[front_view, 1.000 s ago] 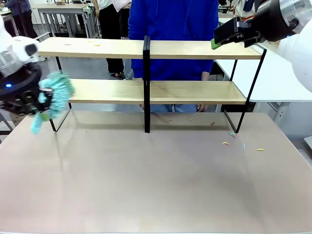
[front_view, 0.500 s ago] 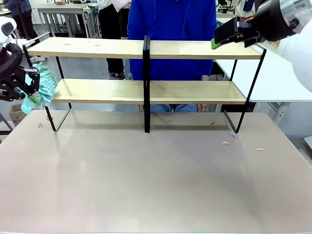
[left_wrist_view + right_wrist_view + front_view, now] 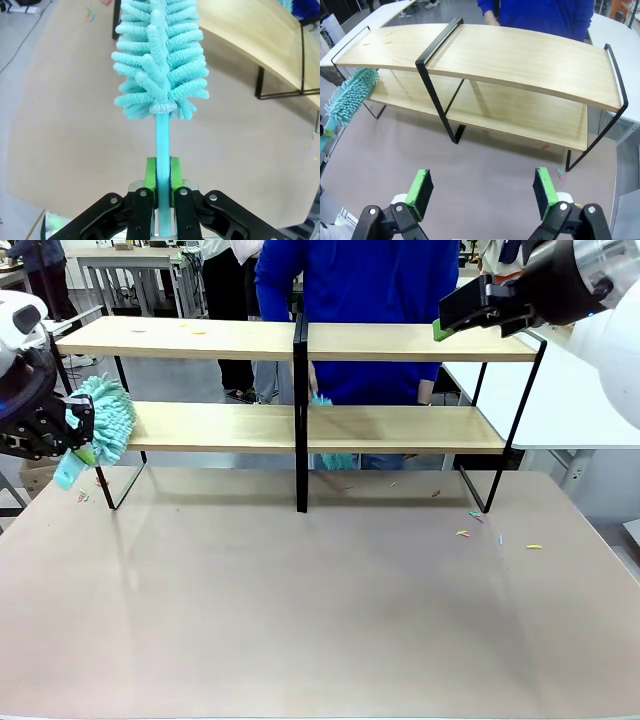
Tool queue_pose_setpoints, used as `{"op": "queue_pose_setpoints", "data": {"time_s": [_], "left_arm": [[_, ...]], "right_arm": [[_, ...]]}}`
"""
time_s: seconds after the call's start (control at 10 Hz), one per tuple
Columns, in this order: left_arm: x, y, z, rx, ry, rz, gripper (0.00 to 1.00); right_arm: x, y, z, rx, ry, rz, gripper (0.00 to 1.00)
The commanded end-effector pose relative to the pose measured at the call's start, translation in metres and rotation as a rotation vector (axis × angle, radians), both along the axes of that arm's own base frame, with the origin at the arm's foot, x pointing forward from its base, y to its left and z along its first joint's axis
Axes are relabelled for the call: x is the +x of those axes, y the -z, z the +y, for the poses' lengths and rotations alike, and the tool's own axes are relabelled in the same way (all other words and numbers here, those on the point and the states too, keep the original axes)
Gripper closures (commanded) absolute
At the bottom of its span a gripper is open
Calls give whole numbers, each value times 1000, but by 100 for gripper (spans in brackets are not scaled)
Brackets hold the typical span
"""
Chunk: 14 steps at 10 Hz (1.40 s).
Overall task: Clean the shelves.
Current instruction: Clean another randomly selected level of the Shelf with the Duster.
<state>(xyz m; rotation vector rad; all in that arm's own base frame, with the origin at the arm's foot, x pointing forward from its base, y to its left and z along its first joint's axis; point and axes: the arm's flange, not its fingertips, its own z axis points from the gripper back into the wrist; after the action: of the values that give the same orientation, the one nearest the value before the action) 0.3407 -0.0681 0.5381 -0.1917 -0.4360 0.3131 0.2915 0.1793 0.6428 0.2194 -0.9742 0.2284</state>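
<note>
A: Front view, entry one. Left gripper (image 3: 62,435) sits at the left end of the shelves (image 3: 300,425), clamped tight on the handle of a teal duster (image 3: 105,420). The fluffy head lies level with the lower board's end, touching it or just beside it; I cannot tell which. The shelves stand at the far side of the beige table (image 3: 320,610), with a person in blue (image 3: 355,310) behind them.

B: Why held there?

A: My guess: a sweep along the lower board starts from that end. Coloured scraps (image 3: 495,530) lie on the table near the right leg, so the dust is being pushed off the boards.

B: And the left wrist view?

A: It shows what the front cannot: green pads (image 3: 150,176) pinching the thin handle, head pointing straight out from the jaws.

B: Right arm?

A: Right gripper (image 3: 485,192) hangs above the right end of the top board, jaws wide apart, nothing in them. Its wrist view gives both boards from above, with small specks at the top board's far left end.
</note>
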Motion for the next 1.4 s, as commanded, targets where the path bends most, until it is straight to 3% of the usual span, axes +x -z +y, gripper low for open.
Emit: {"op": "queue_pose_setpoints", "data": {"time_s": [0.0,0.4,0.6,0.8,1.0,1.1,1.3], "left_arm": [[-10,-2,5,-62,126,-7,100],[-56,-23,33,-174,607,172,100],[-91,-43,69,-293,960,228,100],[-119,-63,114,-446,1254,187,100],[-129,-84,162,-597,1280,47,100],[-138,-100,198,-665,1270,-59,100],[-154,-129,259,-702,1341,-188,100]], "right_arm": [[1,-1,0,6,1,2,0],[1,-1,0,6,1,2,0],[1,-1,0,6,1,2,0],[1,-1,0,6,1,2,0],[1,-1,0,6,1,2,0],[1,-1,0,6,1,2,0],[1,-1,0,6,1,2,0]]}}
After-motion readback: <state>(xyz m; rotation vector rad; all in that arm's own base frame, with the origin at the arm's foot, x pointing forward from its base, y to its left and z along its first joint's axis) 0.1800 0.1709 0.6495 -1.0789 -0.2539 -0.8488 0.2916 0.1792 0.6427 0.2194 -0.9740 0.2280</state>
